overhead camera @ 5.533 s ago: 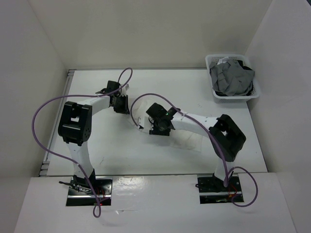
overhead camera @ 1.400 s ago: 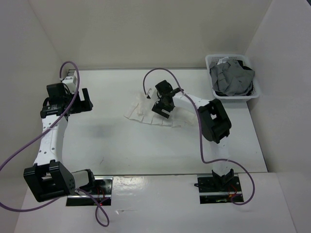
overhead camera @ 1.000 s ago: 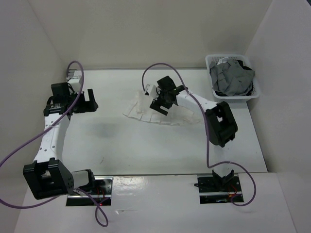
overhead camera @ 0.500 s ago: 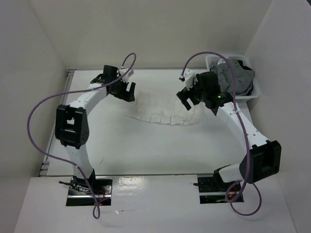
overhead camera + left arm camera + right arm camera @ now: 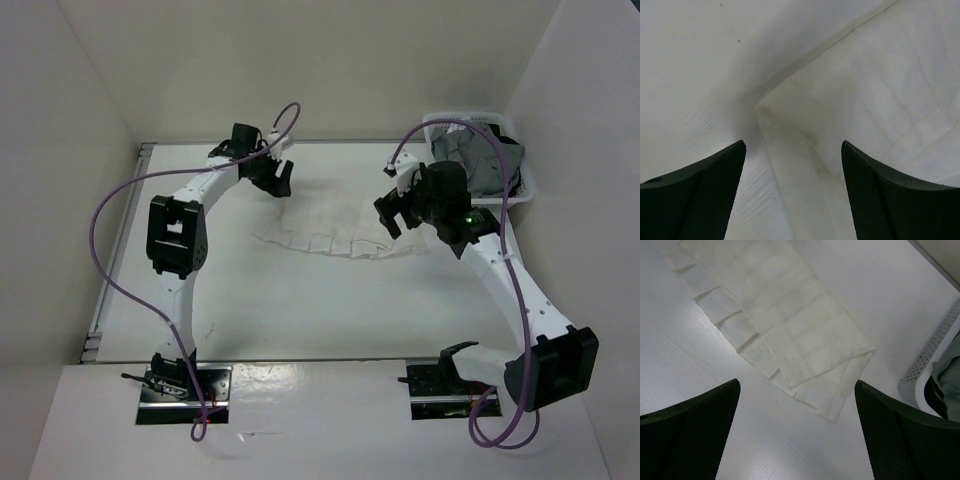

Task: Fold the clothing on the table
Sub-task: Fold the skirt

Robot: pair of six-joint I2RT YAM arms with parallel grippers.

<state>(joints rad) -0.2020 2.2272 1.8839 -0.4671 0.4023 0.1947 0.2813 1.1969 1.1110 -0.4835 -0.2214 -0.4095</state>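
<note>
The clothing (image 5: 325,228), a thin white pleated skirt, lies folded into a flat band on the table (image 5: 230,290). My left gripper (image 5: 277,177) is low over its back left corner. In the left wrist view that gripper (image 5: 793,143) is open, and its dark fingers (image 5: 700,200) stand on either side of the skirt's corner (image 5: 790,165) without holding it. My right gripper (image 5: 397,212) hovers above the skirt's right end. In the right wrist view it (image 5: 796,383) is open and empty, with the layered end of the skirt (image 5: 785,325) ahead of its fingertips.
A white plastic basket (image 5: 490,119) holding a grey garment (image 5: 492,165) stands at the back right, partly behind the right arm. Its perforated wall (image 5: 935,350) shows at the right edge of the right wrist view. White walls enclose the table on three sides.
The left arm has swung from the table's left side to the skirt's back left corner, its jaws opening wide. The right gripper has left the skirt's middle for its right end.
</note>
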